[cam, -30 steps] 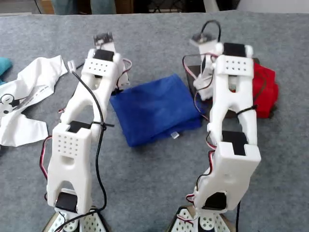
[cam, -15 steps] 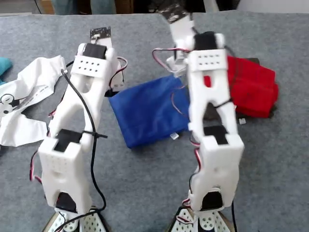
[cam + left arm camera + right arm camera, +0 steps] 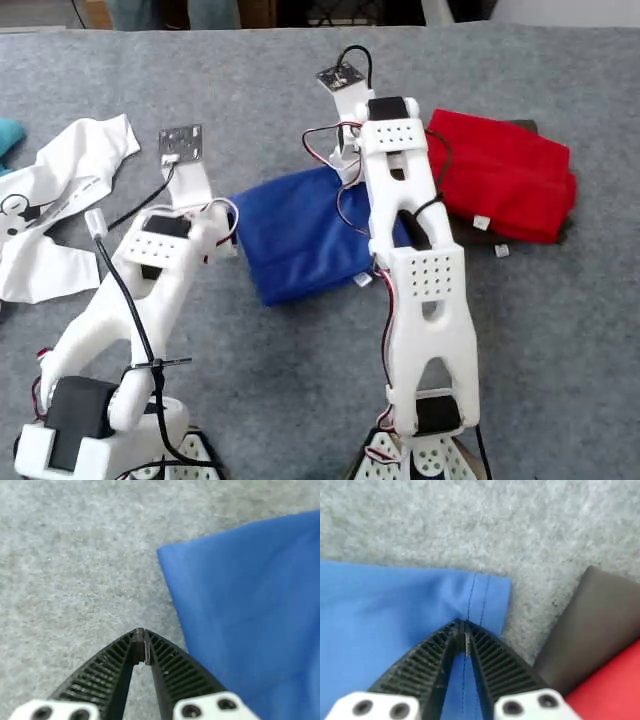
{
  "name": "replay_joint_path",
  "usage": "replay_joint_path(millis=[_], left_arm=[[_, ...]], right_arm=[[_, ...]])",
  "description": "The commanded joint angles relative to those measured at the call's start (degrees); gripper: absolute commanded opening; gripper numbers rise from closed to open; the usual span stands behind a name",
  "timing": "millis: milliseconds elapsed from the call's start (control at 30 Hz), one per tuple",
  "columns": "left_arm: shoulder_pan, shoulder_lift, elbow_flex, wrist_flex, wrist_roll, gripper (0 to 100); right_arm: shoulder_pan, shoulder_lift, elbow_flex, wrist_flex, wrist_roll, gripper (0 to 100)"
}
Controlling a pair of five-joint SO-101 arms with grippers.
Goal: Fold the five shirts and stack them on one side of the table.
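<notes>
A folded blue shirt [image 3: 300,240] lies mid-table between the two arms. My left gripper [image 3: 140,646] is shut with nothing in it, its tips over the grey felt just beside the blue shirt's [image 3: 250,605] far-left corner. My right gripper [image 3: 463,630] is shut too, its tips touching the blue shirt [image 3: 385,600] by the stitched hem at its far-right corner. A folded red shirt [image 3: 505,175] sits on a folded dark shirt [image 3: 470,235] at the right. An unfolded white shirt [image 3: 60,200] is spread at the left. A bit of teal cloth [image 3: 8,135] peeks in at the left edge.
The grey felt table top [image 3: 300,80] is bare along the back and at the front right. The left arm [image 3: 160,260] leans over the front left. The right arm [image 3: 400,190] crosses the blue shirt's right side, close to the dark shirt [image 3: 590,620] and red shirt [image 3: 615,685].
The right arm has swung left, from over the red and dark stack to the blue shirt's far-right corner. The left arm has drawn back toward the front. No shirt has moved.
</notes>
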Motion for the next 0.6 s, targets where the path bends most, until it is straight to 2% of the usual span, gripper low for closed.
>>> replay_joint_path(millis=[0, 133, 300, 467, 567], left_arm=[[-0.5, -2.2, 0.0, -2.7, -0.4, 3], [-0.6, -1.9, -4.4, -2.8, -0.4, 3], [-0.2, -0.3, -11.4, -4.5, -0.2, 3], [-0.3, 14.2, -14.3, -12.8, -0.1, 3], [-0.7, 22.7, -19.8, -12.7, -0.4, 3]], right_arm=[[0.7, -0.5, -9.2, 6.2, -0.3, 1.5], [2.1, -0.2, -21.0, 15.3, 0.1, 1.5], [4.9, -2.2, -27.5, 15.7, -0.4, 1.5], [4.6, -8.8, -19.7, 15.8, -0.4, 1.5], [4.5, -16.0, -8.5, 15.8, -1.1, 1.5]])
